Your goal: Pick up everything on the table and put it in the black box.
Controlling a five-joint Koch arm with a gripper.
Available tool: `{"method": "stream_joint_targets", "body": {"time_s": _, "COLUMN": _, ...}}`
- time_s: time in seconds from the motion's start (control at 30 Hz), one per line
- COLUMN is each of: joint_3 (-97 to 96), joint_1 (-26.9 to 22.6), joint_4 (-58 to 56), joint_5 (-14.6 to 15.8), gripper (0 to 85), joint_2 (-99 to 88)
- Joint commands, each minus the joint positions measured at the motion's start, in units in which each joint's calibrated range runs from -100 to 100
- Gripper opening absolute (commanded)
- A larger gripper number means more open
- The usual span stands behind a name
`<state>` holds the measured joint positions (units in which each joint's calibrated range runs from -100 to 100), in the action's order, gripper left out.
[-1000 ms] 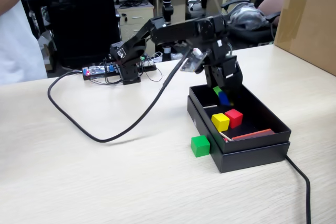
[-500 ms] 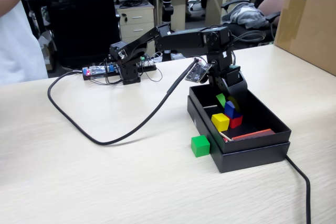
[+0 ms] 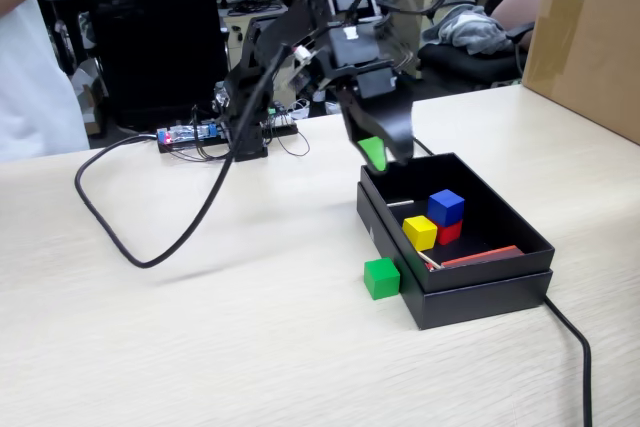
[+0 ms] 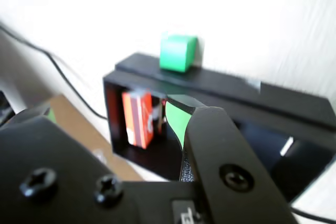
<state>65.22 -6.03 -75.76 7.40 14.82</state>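
Note:
The green cube (image 3: 381, 278) sits on the table, against the front left side of the black box (image 3: 480, 295). It also shows in the wrist view (image 4: 178, 52), beyond the box's wall (image 4: 236, 85). The blue cube (image 3: 446, 206), yellow cube (image 3: 420, 232) and red cube (image 3: 452, 233) lie together inside the box. My gripper (image 3: 380, 155) hangs above the box's far left corner. In the wrist view the gripper (image 4: 113, 116) is open and empty, its green-padded jaws wide apart.
A flat orange-red packet (image 3: 482, 255) lies in the box near its front wall. A big brown carton (image 3: 590, 37) stands at the back right. A black cable (image 3: 150, 237) loops over the table's left, and another cable (image 3: 575, 347) runs off the front right.

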Motion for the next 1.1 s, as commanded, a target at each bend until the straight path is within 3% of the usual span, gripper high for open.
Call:
{"method": "stream_joint_targets", "body": {"time_s": 0.0, "joint_3": 2.14, "joint_1": 1.12, "joint_4": 0.04, "joint_5": -0.83, "gripper": 44.1, "joint_2": 1.76}}
{"method": "stream_joint_targets", "body": {"time_s": 0.67, "joint_3": 11.03, "joint_1": -0.83, "joint_4": 0.91, "joint_5": -0.68, "gripper": 45.3, "joint_2": 32.97}}
{"method": "stream_joint_targets", "body": {"time_s": 0.77, "joint_3": 11.03, "joint_1": -0.93, "joint_4": 0.91, "joint_5": -0.68, "gripper": 41.8, "joint_2": 33.66}}
{"method": "stream_joint_targets", "body": {"time_s": 0.83, "joint_3": 11.12, "joint_1": -0.93, "joint_4": 0.91, "joint_5": -0.78, "gripper": 34.2, "joint_2": 34.35}}
{"method": "stream_joint_targets", "body": {"time_s": 0.93, "joint_3": 11.57, "joint_1": -0.93, "joint_4": 0.99, "joint_5": -0.78, "gripper": 15.7, "joint_2": 34.69}}
{"method": "stream_joint_targets", "body": {"time_s": 1.07, "joint_3": 10.75, "joint_1": -0.73, "joint_4": 0.3, "joint_5": -0.78, "gripper": 13.8, "joint_2": 33.89}}
